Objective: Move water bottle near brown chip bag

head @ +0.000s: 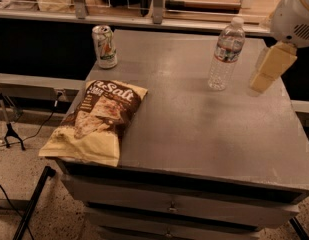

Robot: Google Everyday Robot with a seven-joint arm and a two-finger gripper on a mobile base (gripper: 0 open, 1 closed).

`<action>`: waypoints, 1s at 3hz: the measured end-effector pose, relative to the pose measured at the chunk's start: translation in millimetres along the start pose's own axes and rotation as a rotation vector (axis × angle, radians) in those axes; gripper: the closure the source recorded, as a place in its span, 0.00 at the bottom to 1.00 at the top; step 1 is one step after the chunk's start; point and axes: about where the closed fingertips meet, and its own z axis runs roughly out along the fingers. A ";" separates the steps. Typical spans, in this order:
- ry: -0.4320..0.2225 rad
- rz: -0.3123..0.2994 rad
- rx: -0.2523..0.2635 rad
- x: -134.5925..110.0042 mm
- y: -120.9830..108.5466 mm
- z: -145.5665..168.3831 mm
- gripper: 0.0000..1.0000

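The water bottle (226,53) stands upright at the back right of the grey table (204,124); it is clear and ribbed with a white cap and a label band. The brown chip bag (96,120) lies flat at the front left corner, partly overhanging the table edge. My gripper (270,68) is cream-coloured and hangs from the white arm at the right edge of the view. It is to the right of the bottle, a short gap away, not touching it.
A pale soda can (104,46) stands at the back left of the table. A shelf with boxes and metal posts (158,4) runs behind the table. Drawers (169,206) sit under the tabletop. Cables and a stand leg (9,134) lie on the floor at left.
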 end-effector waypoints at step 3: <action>-0.080 0.065 0.007 -5.9 -34.6 17.9 0.00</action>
